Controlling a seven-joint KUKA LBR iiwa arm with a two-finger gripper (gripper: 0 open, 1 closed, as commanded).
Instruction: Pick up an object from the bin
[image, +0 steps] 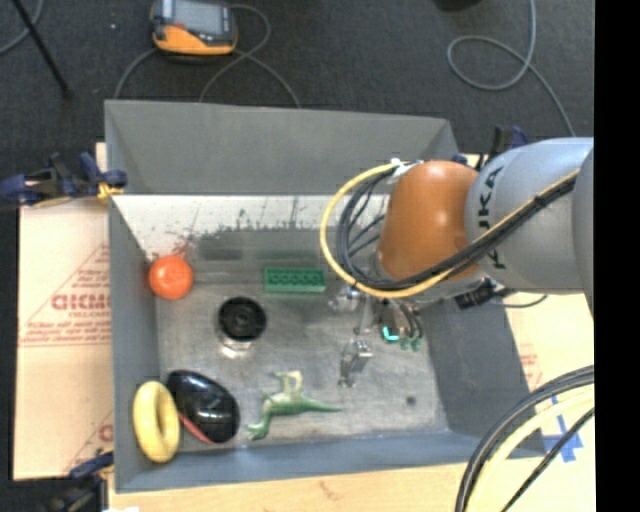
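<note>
Scuffed grey bin (132, 320) (dark floor (330, 50) around it).

We see a grey bin (130, 330), its floor speckled dark. Up-left of the black round lid (241, 318) is an orange ball (170, 278), and right of it a green block (295, 279). Below it are a yellow ring (156, 421), a black oval edged red (203, 406) and a pale green lizard (290, 402).

Single camera above, tilted slightly, whole grey bin (132, 310) in frame, arm (540, 220) from right
</note>
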